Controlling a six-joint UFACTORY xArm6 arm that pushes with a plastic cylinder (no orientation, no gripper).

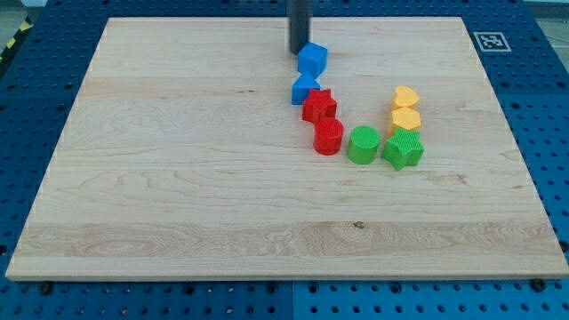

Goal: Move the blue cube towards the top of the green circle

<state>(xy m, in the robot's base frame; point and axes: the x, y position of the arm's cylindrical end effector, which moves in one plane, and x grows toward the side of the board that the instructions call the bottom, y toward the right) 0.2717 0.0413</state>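
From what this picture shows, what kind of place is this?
Probably a robotics lab bench: a wooden board lies on a blue perforated table, a printed marker tag is beside the board, and my tip touches the blue cube.

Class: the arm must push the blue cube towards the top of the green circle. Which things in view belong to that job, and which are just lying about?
Job: blue cube, green circle, my tip just left of the cube.

Lying about: blue triangle, red star, red cylinder, green star, two yellow blocks.

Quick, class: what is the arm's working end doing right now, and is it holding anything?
My tip: a bare rod, holding nothing, just to the upper left of the blue cube; contact cannot be told.
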